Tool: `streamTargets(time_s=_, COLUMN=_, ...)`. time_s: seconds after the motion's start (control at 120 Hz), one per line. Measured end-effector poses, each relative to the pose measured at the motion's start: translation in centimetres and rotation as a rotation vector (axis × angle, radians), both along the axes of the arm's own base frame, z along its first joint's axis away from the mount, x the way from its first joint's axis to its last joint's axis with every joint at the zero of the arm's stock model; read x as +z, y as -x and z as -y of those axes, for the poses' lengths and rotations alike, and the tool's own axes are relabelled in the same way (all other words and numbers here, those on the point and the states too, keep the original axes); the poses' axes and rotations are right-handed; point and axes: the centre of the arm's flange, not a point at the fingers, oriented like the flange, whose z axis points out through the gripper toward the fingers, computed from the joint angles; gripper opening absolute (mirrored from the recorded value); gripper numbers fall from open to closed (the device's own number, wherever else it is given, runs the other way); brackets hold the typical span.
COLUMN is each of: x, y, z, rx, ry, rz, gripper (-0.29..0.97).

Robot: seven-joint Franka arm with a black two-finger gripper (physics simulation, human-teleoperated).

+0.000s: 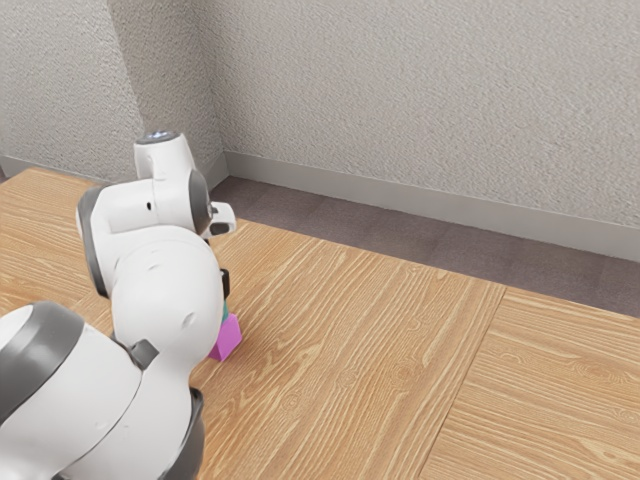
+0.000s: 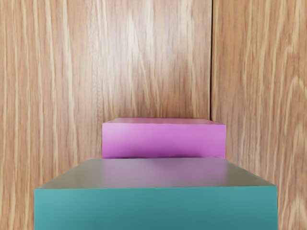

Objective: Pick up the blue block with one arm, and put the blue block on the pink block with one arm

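The wooden table is carrying the pink block. The blue block is hanging close above it, seemingly awaiting release. The hand is gripping it.

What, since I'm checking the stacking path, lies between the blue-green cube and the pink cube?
Nothing: in the wrist view the blue-green cube overlaps the pink cube's near edge, no object between them.

Walls: light grey, rough stippled texture; a corner projects at the exterior view's left. Grey baseboard runs along the wall foot. Floor: dark grey-brown strip between baseboard and the table's far edge. Table: light wood, strong grain, panel seams on the exterior view's right. Lighting even, soft shadows.
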Motion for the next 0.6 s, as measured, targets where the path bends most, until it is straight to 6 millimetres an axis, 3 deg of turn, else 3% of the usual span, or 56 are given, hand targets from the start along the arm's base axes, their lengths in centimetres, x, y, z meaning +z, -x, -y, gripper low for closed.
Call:
streamTargets(time_s=0.358, x=0.6, y=-0.5, z=-1.2, rx=0.008, ry=-0.01, rz=0.016, gripper=0.35)
streamTargets(time_s=0.6, x=0.3, y=-1.3, z=0.0, rx=-0.018, ry=0.003, rz=0.031, gripper=0.34)
